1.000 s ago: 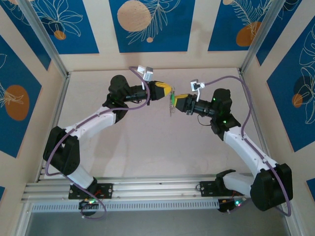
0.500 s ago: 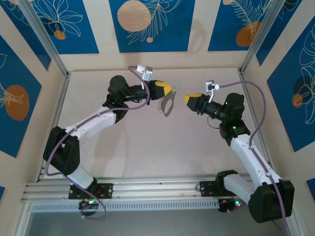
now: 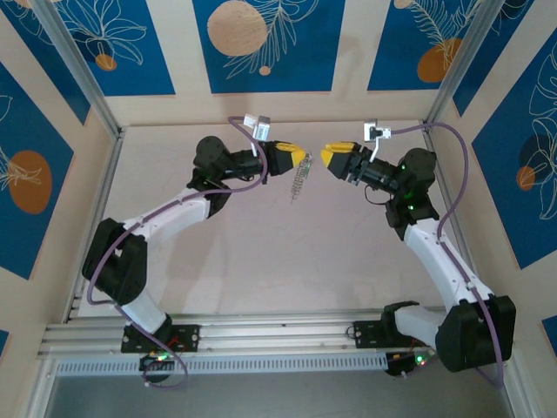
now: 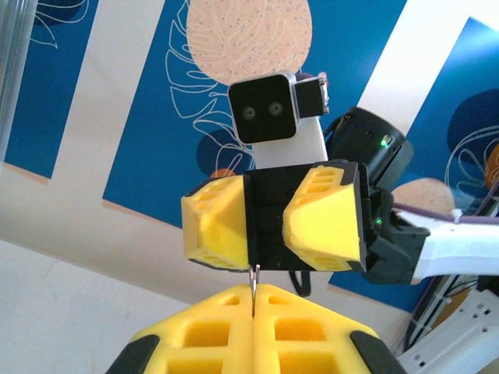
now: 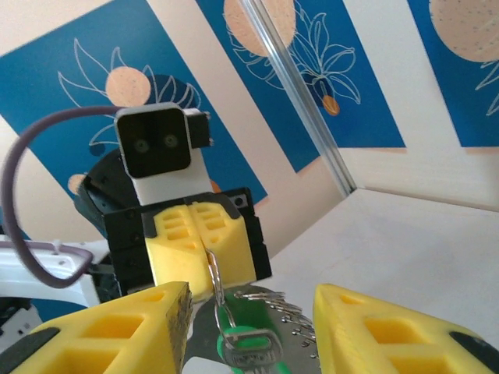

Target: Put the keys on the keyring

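Observation:
In the top view my left gripper (image 3: 305, 159) is shut on the keyring (image 3: 298, 185), a thin grey loop that hangs below it with its fringe of small metal pieces. From the left wrist view the wire (image 4: 254, 274) stands pinched between my yellow fingers. The right wrist view shows the left gripper (image 5: 204, 248) holding the loop (image 5: 213, 274), and a green-headed key (image 5: 249, 344) dangles on that loop. My right gripper (image 3: 325, 157) faces the left one a short gap away. Its jaws are open, with nothing between them (image 5: 253, 308).
Both arms reach over the pale table (image 3: 261, 252) and meet above its far middle. Patterned blue walls (image 3: 261, 43) close the back and sides. A metal rail (image 3: 278, 326) runs along the near edge by the arm bases.
The right gripper let go at the keyring, drew back to the right, then came closer again with its jaws wider. The ring now hangs from the left gripper alone.

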Controlling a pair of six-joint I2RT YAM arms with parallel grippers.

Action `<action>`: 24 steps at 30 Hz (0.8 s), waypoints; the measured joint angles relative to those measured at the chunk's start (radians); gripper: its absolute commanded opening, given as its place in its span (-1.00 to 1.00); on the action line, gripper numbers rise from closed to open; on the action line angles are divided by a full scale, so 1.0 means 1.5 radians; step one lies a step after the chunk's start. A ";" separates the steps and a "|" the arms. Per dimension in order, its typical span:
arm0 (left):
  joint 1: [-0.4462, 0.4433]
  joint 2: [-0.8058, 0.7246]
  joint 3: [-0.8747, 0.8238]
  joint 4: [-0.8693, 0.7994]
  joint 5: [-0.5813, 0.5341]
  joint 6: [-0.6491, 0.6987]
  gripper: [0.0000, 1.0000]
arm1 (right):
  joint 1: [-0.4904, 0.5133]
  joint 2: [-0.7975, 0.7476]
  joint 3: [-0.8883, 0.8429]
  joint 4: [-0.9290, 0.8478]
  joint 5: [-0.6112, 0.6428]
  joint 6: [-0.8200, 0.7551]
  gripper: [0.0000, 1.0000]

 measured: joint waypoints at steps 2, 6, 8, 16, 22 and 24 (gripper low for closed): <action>-0.001 0.012 0.000 0.032 -0.005 -0.027 -1.00 | 0.000 0.016 0.001 0.024 -0.005 0.011 -0.08; -0.003 0.029 0.000 0.075 -0.015 -0.066 -1.00 | 0.000 0.039 0.001 0.070 -0.012 0.037 -0.08; -0.004 0.033 0.000 0.087 -0.018 -0.077 -1.00 | 0.001 0.047 0.001 0.095 -0.015 0.048 -0.08; -0.008 0.033 0.000 0.112 -0.026 -0.095 -1.00 | 0.017 0.072 0.001 0.151 -0.017 0.073 -0.11; -0.009 0.034 0.000 0.116 -0.028 -0.099 -1.00 | 0.025 0.077 0.001 0.168 -0.017 0.081 -0.28; -0.009 0.034 0.000 0.116 -0.028 -0.099 -1.00 | 0.026 0.077 0.001 0.168 -0.017 0.083 -0.30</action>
